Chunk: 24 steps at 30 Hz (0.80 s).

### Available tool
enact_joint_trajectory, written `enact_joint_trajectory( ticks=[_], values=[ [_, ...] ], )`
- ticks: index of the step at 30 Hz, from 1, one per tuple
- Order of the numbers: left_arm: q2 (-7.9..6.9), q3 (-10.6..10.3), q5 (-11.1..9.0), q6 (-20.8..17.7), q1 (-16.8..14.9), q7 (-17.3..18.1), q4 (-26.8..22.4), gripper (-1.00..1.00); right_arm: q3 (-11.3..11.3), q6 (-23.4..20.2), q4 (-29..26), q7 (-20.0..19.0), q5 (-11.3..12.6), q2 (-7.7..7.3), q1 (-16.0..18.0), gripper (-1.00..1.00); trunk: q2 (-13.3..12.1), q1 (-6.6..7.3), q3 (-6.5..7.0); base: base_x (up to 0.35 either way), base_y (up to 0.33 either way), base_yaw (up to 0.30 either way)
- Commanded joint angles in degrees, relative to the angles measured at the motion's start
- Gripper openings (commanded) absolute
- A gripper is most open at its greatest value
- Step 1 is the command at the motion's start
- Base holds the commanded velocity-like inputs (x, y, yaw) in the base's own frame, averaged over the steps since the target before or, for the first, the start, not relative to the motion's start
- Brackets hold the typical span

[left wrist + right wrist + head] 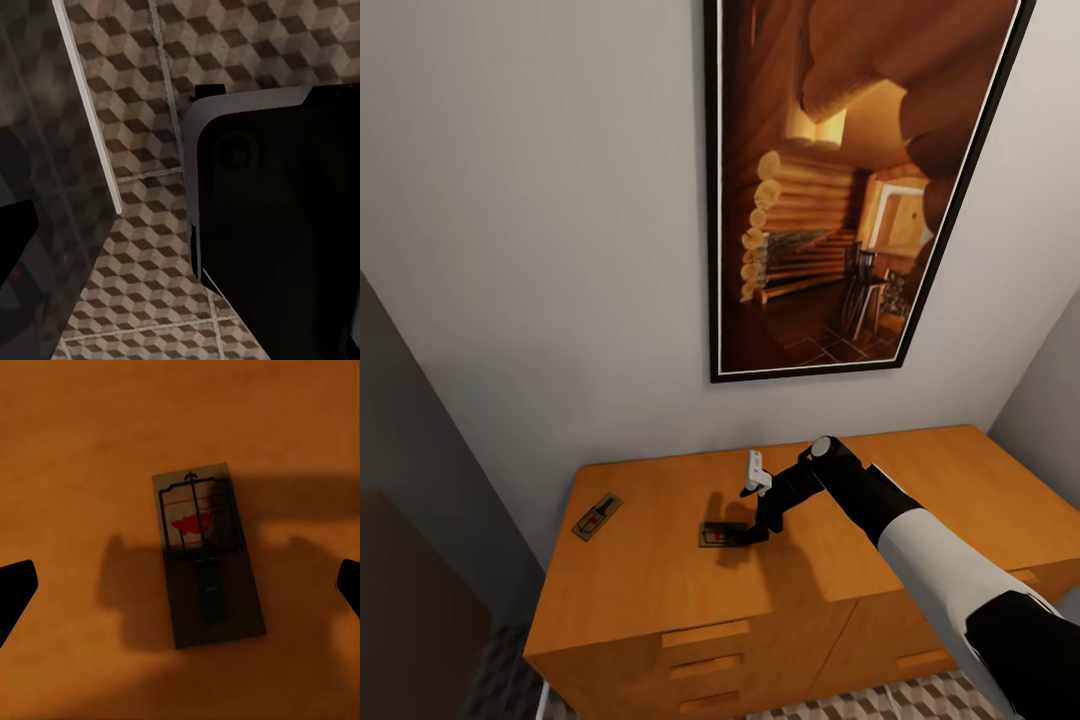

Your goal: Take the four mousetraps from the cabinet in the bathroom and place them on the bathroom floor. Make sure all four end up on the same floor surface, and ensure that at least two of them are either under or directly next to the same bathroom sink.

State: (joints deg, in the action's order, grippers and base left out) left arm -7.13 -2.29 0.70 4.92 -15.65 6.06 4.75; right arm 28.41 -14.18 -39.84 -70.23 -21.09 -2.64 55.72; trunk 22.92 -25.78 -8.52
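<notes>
The orange-brown cabinet (920, 490) stands against the wall, and two mousetraps lie on its top. One mousetrap (597, 516) rests near the top's left edge. The other mousetrap (716, 536) lies at the middle, and my right gripper (752, 535) hangs just above it, open. In the right wrist view this mousetrap (206, 562) lies flat between the two spread fingertips (15, 594), untouched, its red spot and wire bar showing. The left wrist view looks down on the cube-patterned bathroom floor (142, 247). A dark finger-like shape (13, 240) sits at that view's edge.
A large framed picture (850, 190) hangs on the wall above the cabinet. Drawer fronts with bar handles (705, 633) face me. A grey wall (420, 480) closes in on the left. My black base (285, 217) and a white strip (90, 112) show over the floor tiles.
</notes>
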Motion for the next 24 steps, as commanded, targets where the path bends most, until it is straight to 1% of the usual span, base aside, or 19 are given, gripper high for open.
enact_joint_trajectory(
  ticks=[1,21,24],
  values=[
    [0.00,0.0,0.0,0.0,0.0,0.0,0.0,1.00,0.0,0.0,0.0,0.0,0.0,0.00,0.0,1.00,0.0,0.00,0.00,0.074,0.063,0.000],
    [0.01,0.0,0.0,0.0,0.0,0.0,0.0,1.00,0.1,0.4,0.1,0.0,0.0,-0.01,0.0,1.00,0.0,0.00,0.00,0.013,0.012,0.000],
    [0.01,0.0,0.0,0.0,0.0,0.0,0.0,1.00,0.0,1.6,2.3,-0.1,0.0,0.04,0.0,1.00,0.0,0.00,0.00,0.000,0.000,0.000]
  ],
)
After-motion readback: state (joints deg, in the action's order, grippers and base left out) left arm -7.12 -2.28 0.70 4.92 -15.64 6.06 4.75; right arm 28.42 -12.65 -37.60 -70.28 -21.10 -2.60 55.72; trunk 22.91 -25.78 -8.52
